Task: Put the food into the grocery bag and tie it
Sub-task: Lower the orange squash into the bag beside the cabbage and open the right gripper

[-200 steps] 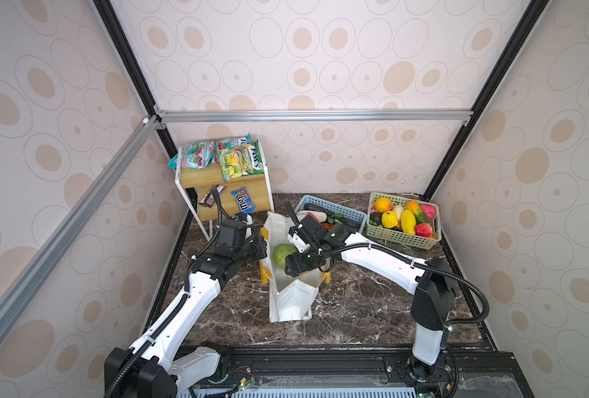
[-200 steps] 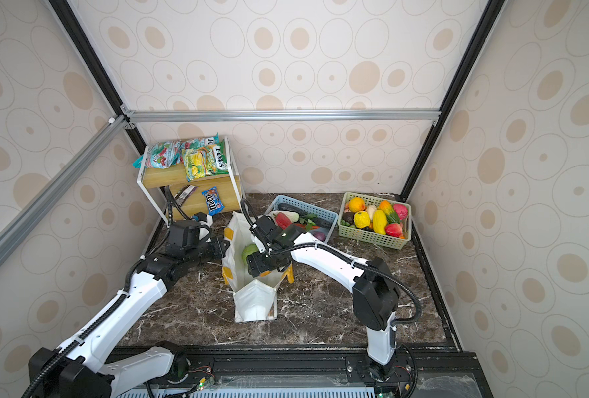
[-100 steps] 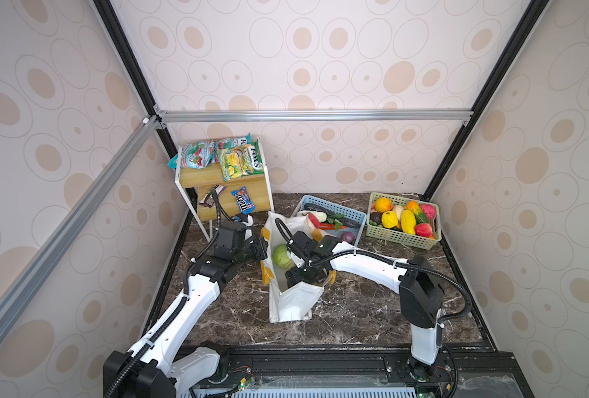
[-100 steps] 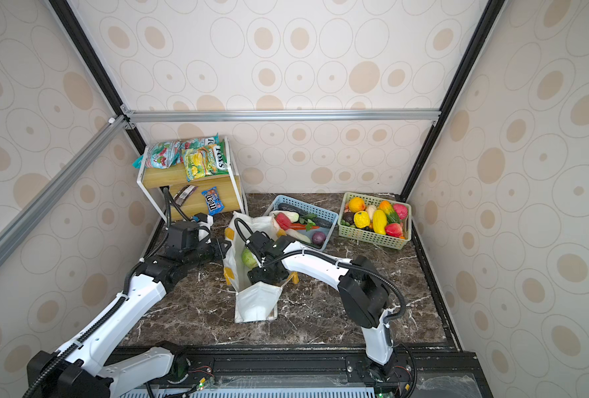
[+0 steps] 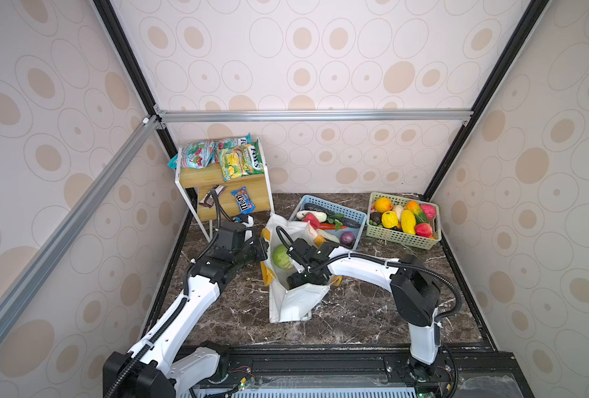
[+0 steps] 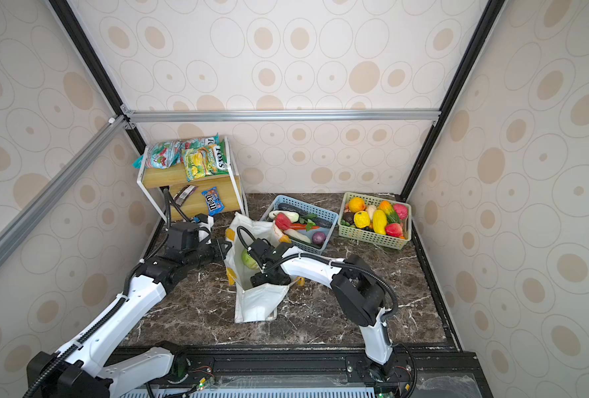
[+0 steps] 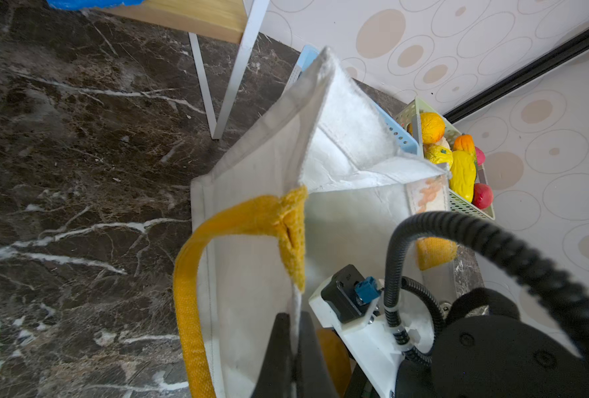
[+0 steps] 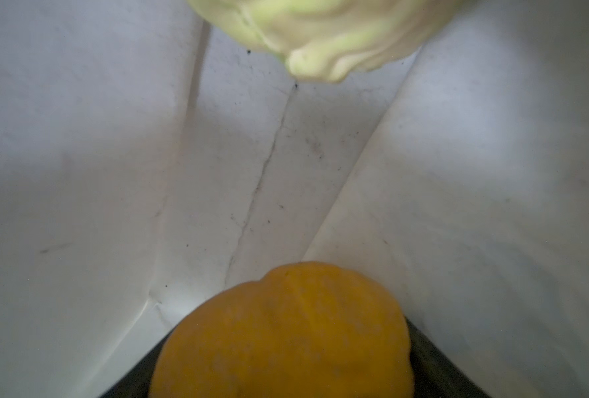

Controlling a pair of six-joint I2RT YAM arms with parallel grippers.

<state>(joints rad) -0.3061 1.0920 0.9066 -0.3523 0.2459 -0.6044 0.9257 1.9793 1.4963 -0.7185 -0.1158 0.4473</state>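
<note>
The grocery bag [image 5: 296,303] is seen open on the dark marble table [image 5: 355,320] between the 2 arms, just in front of the blue basket [image 5: 355,217]. Its rim on the left side is pinched by the left gripper [image 7: 293,330], whose 2 black fingers are pressed together on the white fabric near the root of a yellow strap handle [image 7: 189,293]. The right gripper [image 5: 298,278] is found inside the bag's mouth. In the right wrist view an orange round toy [image 8: 282,330] is seen gripped between its widely spread jaws, with the pale lining behind it. The green cabbage [image 5: 282,256] is lodged inside the bag by the left wall, near the orange round toy but apart from it. Other food is seen outside the bag. Vegetables are piled in the blue basket and fruits in the green basket [image 5: 403,241] beside it. A blue M&M's packet [image 5: 243,203] is laid on the lower board of the wooden shelf [image 5: 196,177] in the back left corner, and snack bags [image 5: 231,160] are laid on its top board.
</note>
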